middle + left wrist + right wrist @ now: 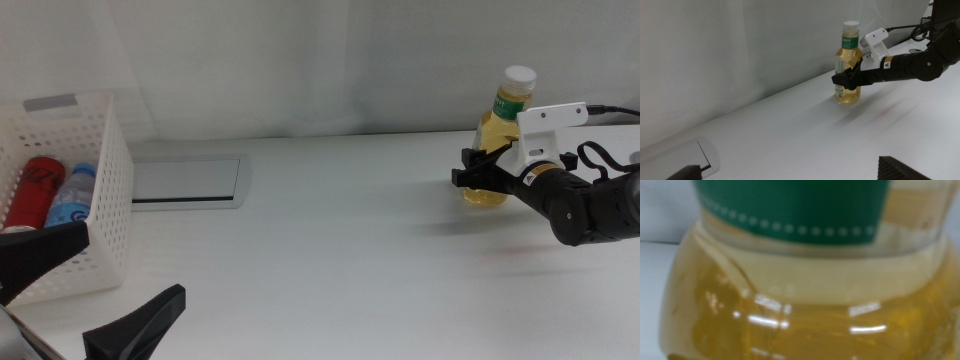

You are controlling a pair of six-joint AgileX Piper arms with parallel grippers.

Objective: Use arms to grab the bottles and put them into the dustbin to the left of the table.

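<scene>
A yellow-liquid bottle (493, 140) (848, 65) (800, 305) with a white cap and a green neck band stands upright at the table's right side. My right gripper (478, 170) (846, 80) comes in from the right and is shut on the bottle's waist. The bottle fills the right wrist view. The small clear water bottle (72, 195) with a blue label lies inside the white perforated dustbin (105, 200) at the far left. My left gripper (90, 290) (795, 172) waits open by the bin at the lower left, holding nothing.
A red container (35, 190) lies in the dustbin beside the water bottle. A grey panel (185, 180) (707, 155) is set into the white table (340, 250) just right of the bin. A pale curtain closes off the back.
</scene>
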